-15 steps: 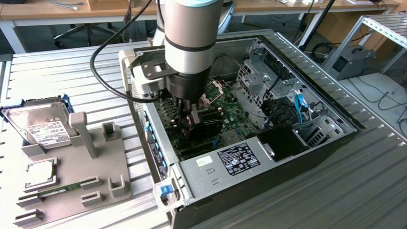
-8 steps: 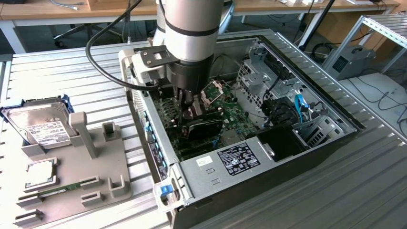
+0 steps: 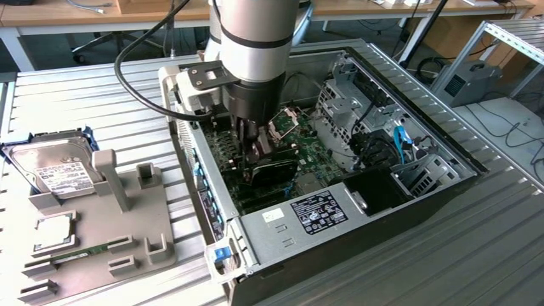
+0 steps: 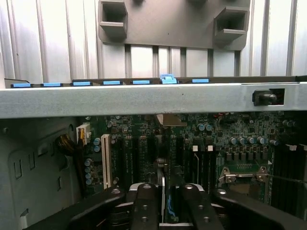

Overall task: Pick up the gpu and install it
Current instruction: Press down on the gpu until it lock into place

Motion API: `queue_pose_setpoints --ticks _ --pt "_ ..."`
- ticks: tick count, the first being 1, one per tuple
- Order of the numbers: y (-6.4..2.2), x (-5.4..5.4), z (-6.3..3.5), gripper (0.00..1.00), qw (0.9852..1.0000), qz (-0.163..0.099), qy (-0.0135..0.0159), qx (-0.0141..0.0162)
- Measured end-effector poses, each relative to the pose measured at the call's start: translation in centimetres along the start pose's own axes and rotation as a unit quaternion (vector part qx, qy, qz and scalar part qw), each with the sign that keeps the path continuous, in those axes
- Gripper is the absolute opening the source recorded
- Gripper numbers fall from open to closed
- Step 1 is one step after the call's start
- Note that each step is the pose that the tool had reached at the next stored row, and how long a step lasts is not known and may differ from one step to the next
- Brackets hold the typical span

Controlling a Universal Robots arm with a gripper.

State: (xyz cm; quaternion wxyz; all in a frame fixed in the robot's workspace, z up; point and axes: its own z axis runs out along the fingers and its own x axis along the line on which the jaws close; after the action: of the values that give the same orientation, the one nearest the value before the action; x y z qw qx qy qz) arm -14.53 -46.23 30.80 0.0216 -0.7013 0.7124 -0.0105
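Exterior view: the gpu (image 3: pixel 274 171) is being stood on the motherboard (image 3: pixel 310 143) inside the case (image 3: pixel 442 185) beneath the end effector (image 3: pixel 255 150), which is partly open, so a half-seated card could be tipped.

Exterior view: a raised camera looks down at an angle on the open computer case (image 3: pixel 340 191), the ribbed metal table (image 3: pixel 102 102) and the grey fixture tray (image 3: pixel 93 255), from moderate range. Wrist view: a camera on the arm, close above the motherboard (image 4: pixel 192 143), looks across it, over the case's rear wall (image 4: pixel 144 98), to the tray (image 4: pixel 172 24). Both views share motherboard, wall and tray.
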Motion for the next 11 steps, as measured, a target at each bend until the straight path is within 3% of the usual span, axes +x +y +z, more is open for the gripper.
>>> queue_pose_setpoints --ticks 3,11 --pt "0.00 0.0 0.00 0.48 1.0000 0.000 0.0000 0.0000" --pt "-1.86 0.0 1.34 0.48 1.0000 0.002 0.0003 -0.0003"
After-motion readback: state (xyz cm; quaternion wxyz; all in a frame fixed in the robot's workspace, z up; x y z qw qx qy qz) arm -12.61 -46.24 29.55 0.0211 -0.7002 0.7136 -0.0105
